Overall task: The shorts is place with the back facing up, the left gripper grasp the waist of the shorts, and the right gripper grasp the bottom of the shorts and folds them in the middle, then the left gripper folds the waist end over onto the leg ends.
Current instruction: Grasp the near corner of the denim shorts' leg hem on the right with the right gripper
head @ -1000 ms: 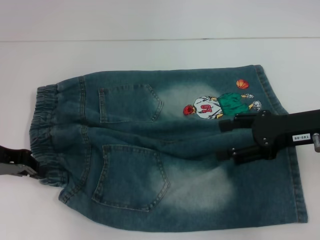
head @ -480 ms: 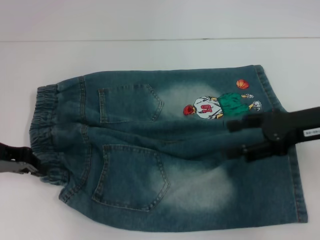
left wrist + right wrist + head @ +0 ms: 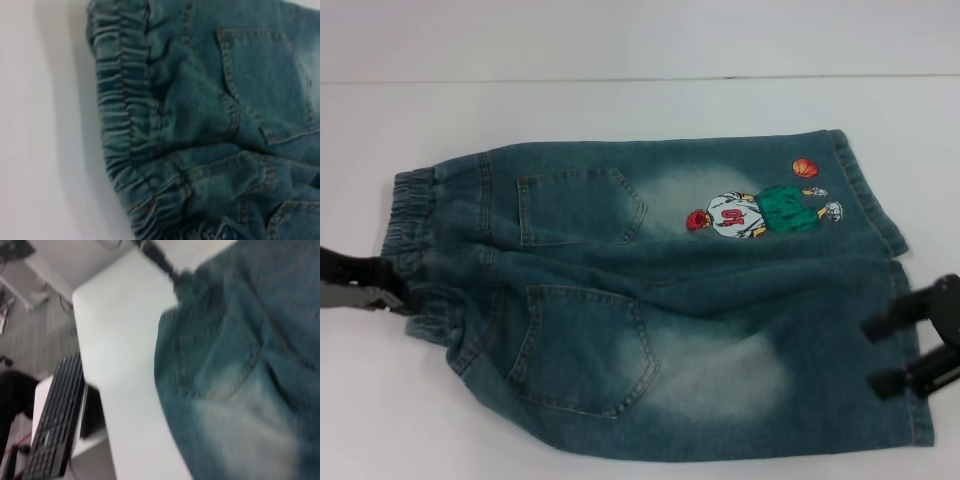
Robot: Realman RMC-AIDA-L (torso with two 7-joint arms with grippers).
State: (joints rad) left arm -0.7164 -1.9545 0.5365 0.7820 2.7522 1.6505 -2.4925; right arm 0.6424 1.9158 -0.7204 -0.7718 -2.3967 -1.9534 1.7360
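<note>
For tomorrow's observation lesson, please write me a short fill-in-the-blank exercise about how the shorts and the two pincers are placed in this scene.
1. The shorts lie flat with two back ____ facing up.
2. The left pincer is at the ruched ____ end.
3. The right pincer is at the leg ends, its fingers ____.
4. The embroidered player stands beside an orange ____.

Missing words: pockets; waist; open; ball

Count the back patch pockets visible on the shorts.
2. One pocket lies on the far half beside the cartoon; the other pocket lies on the near half. Both sit toward the waistband end.
</note>
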